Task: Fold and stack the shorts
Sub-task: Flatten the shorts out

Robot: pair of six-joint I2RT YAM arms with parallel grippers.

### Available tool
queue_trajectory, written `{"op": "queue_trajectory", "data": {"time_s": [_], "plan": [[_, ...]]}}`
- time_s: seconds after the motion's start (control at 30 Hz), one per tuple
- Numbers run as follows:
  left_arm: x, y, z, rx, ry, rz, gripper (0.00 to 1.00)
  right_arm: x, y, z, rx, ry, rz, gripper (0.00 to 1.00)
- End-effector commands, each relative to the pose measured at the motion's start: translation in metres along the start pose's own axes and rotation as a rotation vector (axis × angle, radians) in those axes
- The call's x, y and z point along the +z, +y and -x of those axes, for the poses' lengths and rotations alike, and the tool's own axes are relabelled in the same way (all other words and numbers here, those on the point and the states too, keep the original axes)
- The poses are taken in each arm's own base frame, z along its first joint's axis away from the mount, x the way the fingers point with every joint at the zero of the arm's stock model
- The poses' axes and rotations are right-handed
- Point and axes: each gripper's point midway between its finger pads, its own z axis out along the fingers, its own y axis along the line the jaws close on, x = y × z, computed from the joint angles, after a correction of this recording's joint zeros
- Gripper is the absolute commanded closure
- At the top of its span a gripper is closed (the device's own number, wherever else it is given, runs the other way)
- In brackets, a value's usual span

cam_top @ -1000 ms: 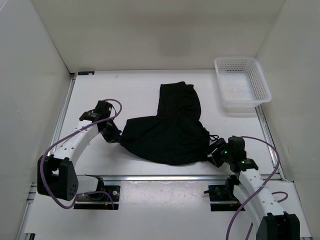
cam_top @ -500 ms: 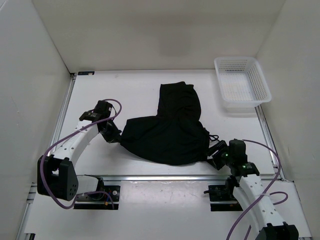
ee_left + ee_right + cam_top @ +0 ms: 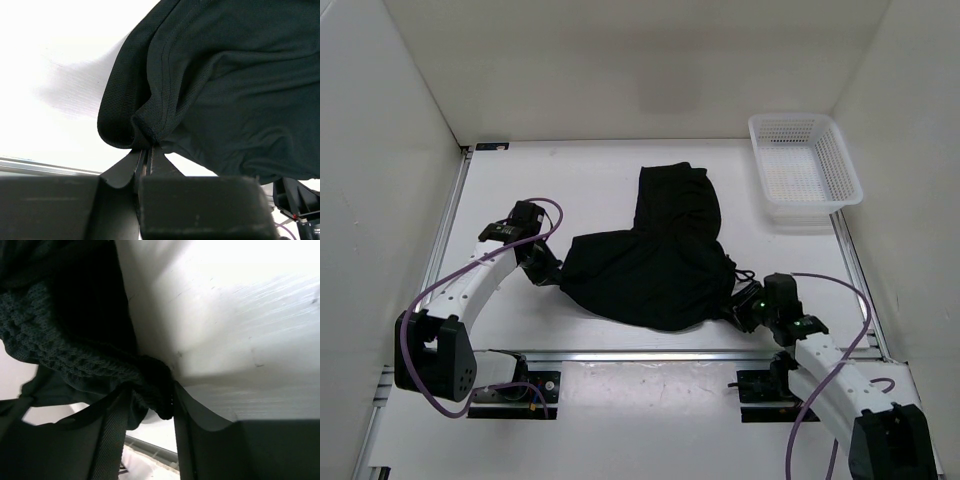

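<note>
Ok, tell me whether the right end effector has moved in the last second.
Yes. The right end effector slid left, away from the table's right rail, its fingers still partly open around the shorts.

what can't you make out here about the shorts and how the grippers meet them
Top view: the shorts cover the fingertips of the left gripper and the right gripper.
Right wrist view: dark bunched fabric, very close; which part is between the fingers cannot be told.
Left wrist view: the shorts run off the top and right edges.
Top view: the drawstring is too thin to trace.
</note>
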Motion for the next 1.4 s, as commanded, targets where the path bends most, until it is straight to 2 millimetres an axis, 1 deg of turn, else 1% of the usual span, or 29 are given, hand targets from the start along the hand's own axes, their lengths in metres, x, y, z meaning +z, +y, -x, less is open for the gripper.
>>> {"op": "queue_trajectory", "data": {"time_s": [0.0,0.03,0.07,0.1,0.13,0.17,0.2,0.23,0.27,0.33,0.37,0.4,0.47,0.57,0.6,0.67,0.77,0.83,0.9,0.93,0.97,1.03,1.07,1.13,1.2,1.23,1.27,1.3,1.37], "plan": [[-0.007,-0.006,0.008,-0.007,-0.044,-0.023,0.90,0.001,-0.032,-0.004,-0.033,-0.029,-0.157,0.57],[-0.007,-0.006,0.008,-0.007,-0.044,-0.023,0.90,-0.001,-0.027,-0.002,-0.035,-0.043,-0.154,0.57],[-0.010,-0.007,0.009,-0.006,-0.045,-0.024,0.90,-0.005,-0.031,-0.004,-0.032,-0.044,-0.183,0.49],[-0.010,-0.007,0.009,-0.006,-0.045,-0.024,0.90,-0.009,-0.023,-0.003,-0.052,-0.047,-0.187,0.40],[-0.010,-0.007,0.009,-0.006,-0.045,-0.024,0.90,-0.013,-0.023,0.002,-0.054,-0.079,-0.205,0.31],[-0.012,-0.010,0.011,-0.006,-0.051,-0.031,0.90,-0.020,-0.031,-0.003,-0.065,-0.067,-0.254,0.24],[-0.012,-0.010,0.011,-0.006,-0.051,-0.031,0.90,-0.024,-0.029,-0.001,-0.052,-0.075,-0.269,0.16],[-0.012,-0.008,0.009,-0.006,-0.045,-0.025,0.90,-0.027,-0.030,-0.003,-0.051,-0.074,-0.279,0.15],[-0.016,-0.011,0.012,-0.006,-0.057,-0.038,0.90,-0.032,-0.038,-0.009,-0.030,-0.060,-0.312,0.15],[-0.016,-0.011,0.012,0.004,-0.057,-0.038,0.90,-0.036,-0.034,-0.008,-0.012,-0.066,-0.301,0.15],[-0.016,-0.011,0.012,0.004,-0.057,-0.038,0.90,-0.037,-0.028,-0.012,0.004,-0.053,-0.269,0.15],[-0.018,-0.012,0.015,0.004,-0.070,-0.038,0.90,-0.037,-0.030,-0.018,0.024,-0.026,-0.264,0.15],[-0.018,-0.010,0.013,0.003,-0.064,-0.031,0.90,-0.032,-0.022,-0.022,0.057,-0.014,-0.215,0.17],[-0.018,-0.010,0.013,0.013,-0.064,-0.031,0.90,-0.022,-0.025,-0.027,0.081,0.002,-0.198,0.22],[-0.018,-0.010,0.013,0.013,-0.064,-0.031,0.90,-0.017,-0.017,-0.025,0.077,-0.007,-0.163,0.23],[-0.018,-0.010,0.013,0.013,-0.064,-0.031,0.90,-0.012,-0.021,-0.025,0.061,-0.011,-0.190,0.24],[-0.020,-0.012,0.015,0.022,-0.071,-0.037,0.90,-0.002,-0.026,-0.018,0.024,-0.051,-0.237,0.26],[-0.020,-0.012,0.016,0.022,-0.071,-0.037,0.90,0.005,-0.027,-0.023,0.007,-0.038,-0.252,0.29],[-0.020,-0.009,0.015,0.021,-0.072,-0.023,0.90,0.008,-0.031,-0.019,0.002,-0.077,-0.287,0.32],[-0.020,-0.009,0.015,0.021,-0.072,-0.023,0.90,0.009,-0.031,-0.021,-0.008,-0.081,-0.303,0.35],[-0.020,-0.009,0.015,0.021,-0.072,-0.023,0.90,0.010,-0.026,-0.019,-0.009,-0.096,-0.298,0.49],[-0.020,-0.009,0.015,0.021,-0.072,-0.023,0.90,0.007,-0.024,-0.018,-0.019,-0.119,-0.310,0.70],[-0.020,-0.007,0.014,0.021,-0.066,-0.017,0.90,0.001,-0.024,-0.009,-0.029,-0.170,-0.335,0.88],[-0.023,-0.007,0.016,0.021,-0.076,-0.011,0.90,-0.009,-0.014,0.000,-0.044,-0.221,-0.315,1.00],[-0.031,-0.010,0.024,0.010,-0.104,-0.021,0.90,-0.026,-0.003,0.014,-0.074,-0.291,-0.303,1.00],[-0.034,-0.010,0.025,0.010,-0.103,-0.020,0.90,-0.033,0.001,0.019,-0.100,-0.310,-0.299,1.00],[-0.044,-0.014,0.032,0.010,-0.126,-0.037,0.90,-0.041,-0.001,0.022,-0.124,-0.321,-0.316,1.00],[-0.052,-0.016,0.038,0.000,-0.145,-0.049,0.90,-0.051,0.016,0.028,-0.133,-0.345,-0.270,1.00],[-0.068,-0.022,0.045,0.003,-0.170,-0.079,0.90,-0.065,0.028,0.037,-0.215,-0.371,-0.258,1.00]]}}
